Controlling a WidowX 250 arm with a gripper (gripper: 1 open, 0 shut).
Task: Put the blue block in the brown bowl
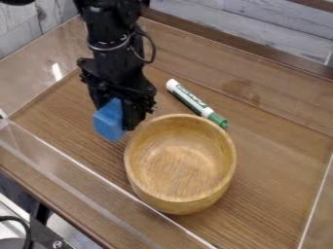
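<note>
Jaws clamp blue block (pixel 109 120) beside brown bowl (pixel 180 202) rim.

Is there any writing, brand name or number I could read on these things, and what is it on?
No text can be read here.
Marker pen: dark marks on its white barrel, too small and blurred to read.
Blue block, brown bowl, tool: no lettering visible.
</note>
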